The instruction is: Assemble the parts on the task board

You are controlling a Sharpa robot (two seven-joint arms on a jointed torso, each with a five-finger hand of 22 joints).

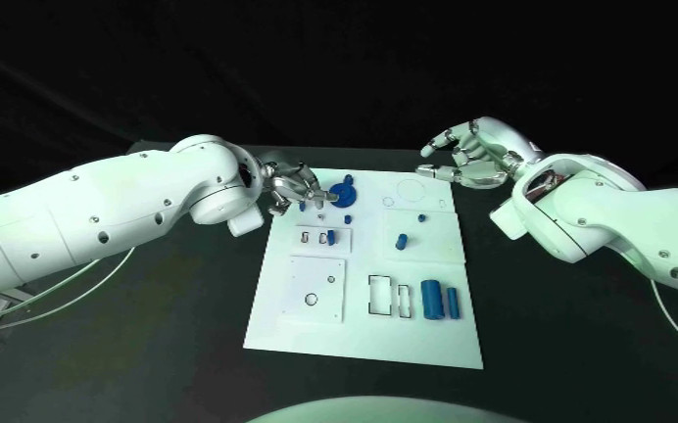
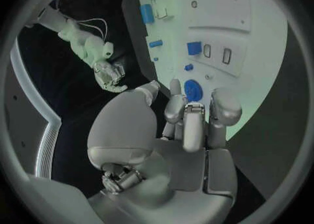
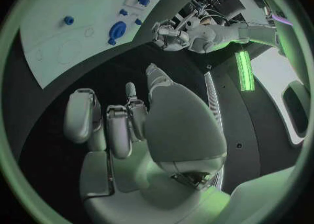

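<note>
- Here, board (image 1: 364, 286): white plate, mid-table (image 1: 169, 345), bearing small blue parts.
- Round part (image 1: 342, 193): at the board's far left corner, just beside the left hand.
- Left hand (image 1: 293, 188): fingers curled over that corner; whether it holds anything cannot be told.
- Right hand (image 1: 463, 157): off the far right corner, fingers loosely apart, empty.

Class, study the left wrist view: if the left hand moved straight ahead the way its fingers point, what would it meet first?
Most likely the round blue part on the task board: it lies just beyond the left hand's fingertips. Depth is unclear, so whether they already touch cannot be told.
</note>
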